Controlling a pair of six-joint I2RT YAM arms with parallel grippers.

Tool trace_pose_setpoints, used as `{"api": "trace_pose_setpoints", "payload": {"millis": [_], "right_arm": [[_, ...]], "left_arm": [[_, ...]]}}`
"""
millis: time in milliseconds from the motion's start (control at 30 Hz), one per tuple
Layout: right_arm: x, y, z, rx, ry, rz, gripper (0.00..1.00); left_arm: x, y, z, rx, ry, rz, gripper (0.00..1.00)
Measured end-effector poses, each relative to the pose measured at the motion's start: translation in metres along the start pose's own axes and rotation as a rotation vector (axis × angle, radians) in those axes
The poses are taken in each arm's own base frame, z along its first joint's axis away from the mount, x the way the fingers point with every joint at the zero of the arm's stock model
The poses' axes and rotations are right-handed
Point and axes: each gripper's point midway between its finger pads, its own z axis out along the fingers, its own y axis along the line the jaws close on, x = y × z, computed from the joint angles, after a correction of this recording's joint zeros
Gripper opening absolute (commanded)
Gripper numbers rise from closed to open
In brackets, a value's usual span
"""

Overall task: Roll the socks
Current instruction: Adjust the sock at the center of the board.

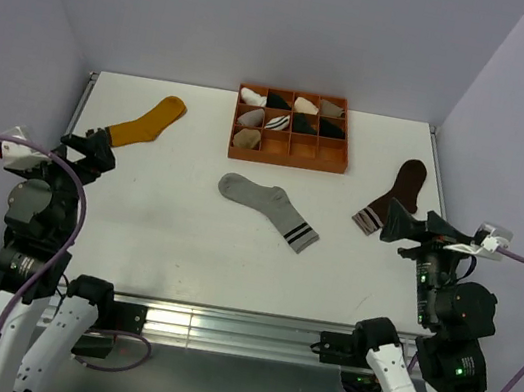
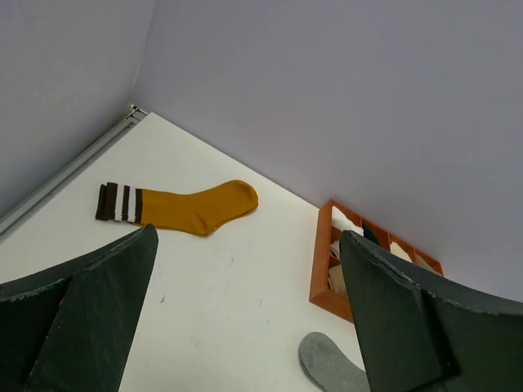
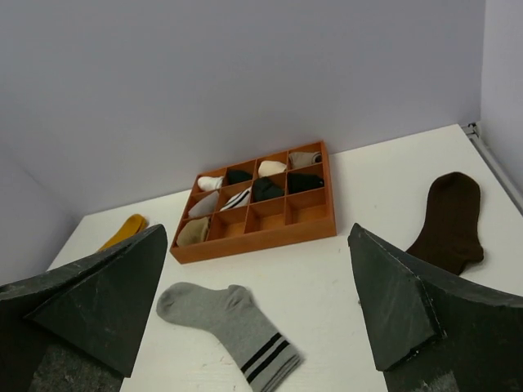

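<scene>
Judging by the layout, at the very start of the rolling; no fold or roll begun on any of the three socks, all lying flat and well apart on the table point(image 1: 163, 240); mustard sock point(image 1: 148, 123) near the far left corner, striped cuff toward the left edge, toe toward the far edge; grey sock point(image 1: 265, 205) in the middle, just on the near side of the orange tray point(image 1: 286, 161), toe pointing left, striped cuff toward the near right; dark brown sock point(image 1: 400, 192) close to the right edge, toe far, cuff near; small bundles point(image 1: 305, 105) in several of the tray's compartments, no part of this job; left gripper point(image 2: 249, 237) spread wide and carrying nothing, hovering by the left edge near the mustard cuff; right gripper point(image 3: 257, 233) likewise spread wide and empty, hovering by the right edge near the brown cuff. Probably calling next for a choice of one sock, most handily the one nearest a gripper; then lowering to the table, pinching one end, perhaps pinning the other end with the second gripper, and turning the fabric over itself; thin limp cloth, so likely to slip or bunch unless gripped right down at the tabletop.
</scene>
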Motion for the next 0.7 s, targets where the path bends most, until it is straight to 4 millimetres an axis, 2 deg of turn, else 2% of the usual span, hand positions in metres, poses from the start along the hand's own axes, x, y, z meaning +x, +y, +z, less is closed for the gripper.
{"api": "trace_pose_setpoints", "payload": {"millis": [200,367,500,600,700], "right_arm": [[0.006,0.004,0.004,-0.014,0.028,0.019,1.0],[0.027,0.014,0.016,-0.048,0.116,0.049,1.0],[0.067,0.024,0.033,-0.072,0.269,0.078,1.0],[0.11,0.03,0.044,-0.093,0.424,0.091,1.0],[0.157,0.029,0.048,-0.09,0.586,0.108,0.99]], "left_arm": [[0.012,-0.004,0.006,0.014,0.042,0.014,0.99],[0.039,-0.006,0.019,0.012,0.142,0.044,0.99],[0.066,-0.009,0.029,0.004,0.257,0.063,0.99],[0.087,-0.013,0.034,0.009,0.352,0.071,0.99],[0.109,-0.026,0.042,0.039,0.459,0.053,0.99]]}}
